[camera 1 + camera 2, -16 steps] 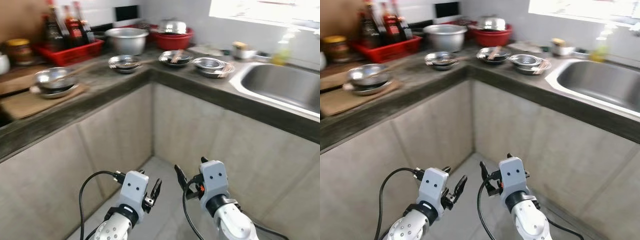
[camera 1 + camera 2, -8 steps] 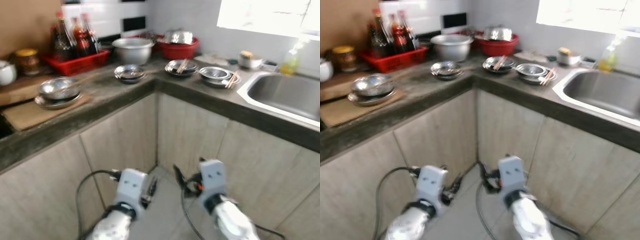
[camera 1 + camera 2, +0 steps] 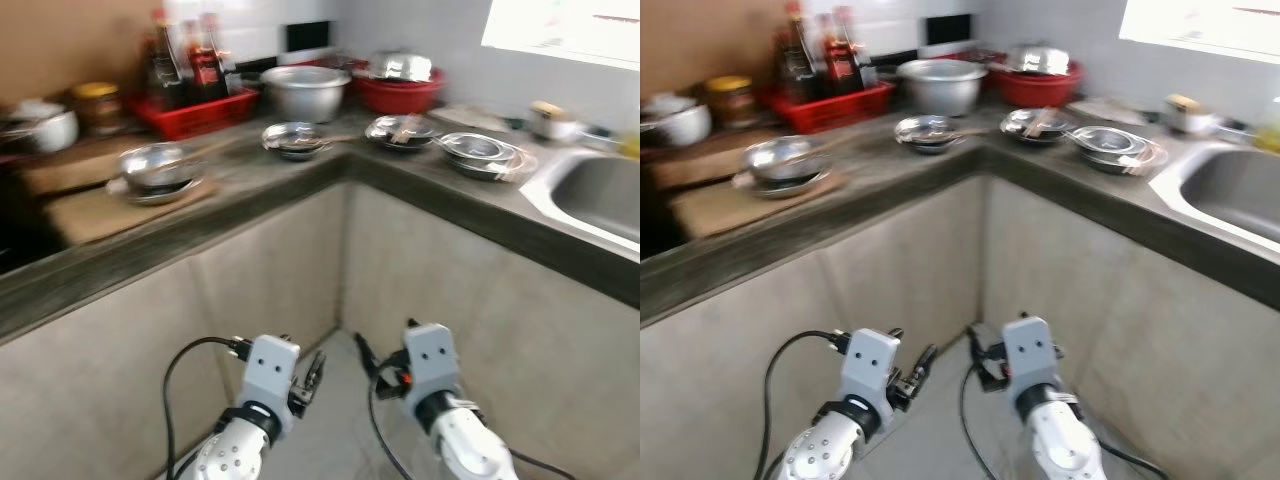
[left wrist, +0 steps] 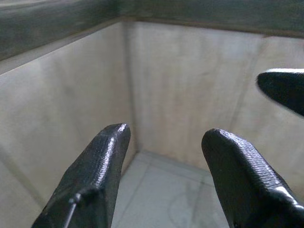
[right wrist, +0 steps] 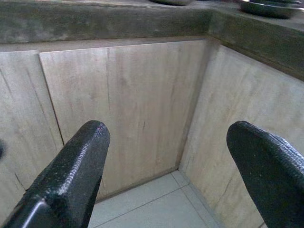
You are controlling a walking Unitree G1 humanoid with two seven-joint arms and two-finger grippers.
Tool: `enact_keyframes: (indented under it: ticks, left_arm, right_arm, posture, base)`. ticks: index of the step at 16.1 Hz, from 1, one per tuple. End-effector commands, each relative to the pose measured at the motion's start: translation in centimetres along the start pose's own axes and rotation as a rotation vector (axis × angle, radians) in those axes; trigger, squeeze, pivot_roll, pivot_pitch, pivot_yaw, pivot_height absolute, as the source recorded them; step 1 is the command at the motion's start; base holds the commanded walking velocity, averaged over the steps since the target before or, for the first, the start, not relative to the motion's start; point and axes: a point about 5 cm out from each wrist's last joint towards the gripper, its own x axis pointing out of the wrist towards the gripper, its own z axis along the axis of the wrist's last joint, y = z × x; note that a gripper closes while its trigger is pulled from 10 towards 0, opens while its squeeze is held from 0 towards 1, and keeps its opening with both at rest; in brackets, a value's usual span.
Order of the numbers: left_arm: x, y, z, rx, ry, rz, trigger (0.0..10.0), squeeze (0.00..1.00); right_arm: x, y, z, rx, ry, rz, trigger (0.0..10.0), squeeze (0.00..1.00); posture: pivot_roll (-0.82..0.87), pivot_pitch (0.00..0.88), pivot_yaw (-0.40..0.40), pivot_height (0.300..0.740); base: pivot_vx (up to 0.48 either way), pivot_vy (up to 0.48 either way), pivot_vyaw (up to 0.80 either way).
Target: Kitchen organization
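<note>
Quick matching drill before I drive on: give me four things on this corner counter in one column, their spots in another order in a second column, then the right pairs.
Things:
1. red crate
2. big steel pot
3. sink
4. bowl on plate

Places:
A. far right of the counter
B. on the wooden board, left run of the counter
C. holding dark bottles, by the back wall
D. back corner, beside the red basin

Pairs: 1-C, 2-D, 3-A, 4-B
</note>
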Motion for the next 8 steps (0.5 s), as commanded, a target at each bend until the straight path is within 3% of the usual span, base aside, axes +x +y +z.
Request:
enact_keyframes:
  ticks: [1, 6, 8]
  left_arm:
    - [-0.02, 0.31, -0.48, 0.007, 0.031, 0.023, 10.0, 0.0]
    - [0.09, 0.44, -0.66, -0.005, 0.039, 0.024, 10.0, 0.0]
    - [0.05, 0.6, -0.76, -0.024, 0.044, 0.034, 10.0, 0.0]
  right_arm:
    - [0.21, 0.03, 0.0, -0.005, 0.001, 0.0, 10.0, 0.0]
    - [0.64, -0.31, 0.07, -0.007, -0.002, -0.008, 10.0, 0.0]
    - [0.81, -0.28, 0.04, -0.005, -0.004, -0.023, 10.0, 0.0]
  posture:
    - [0.02, 0.0, -0.049, 0.74]
    - [0.02, 0.0, -0.05, 0.74]
    - [0.03, 0.0, -0.051, 0.74]
  base:
    - [0.0, -0.465, 0.8]
    - [0.0, -0.461, 0.8]
    - [0.159, -0.371, 0.33]
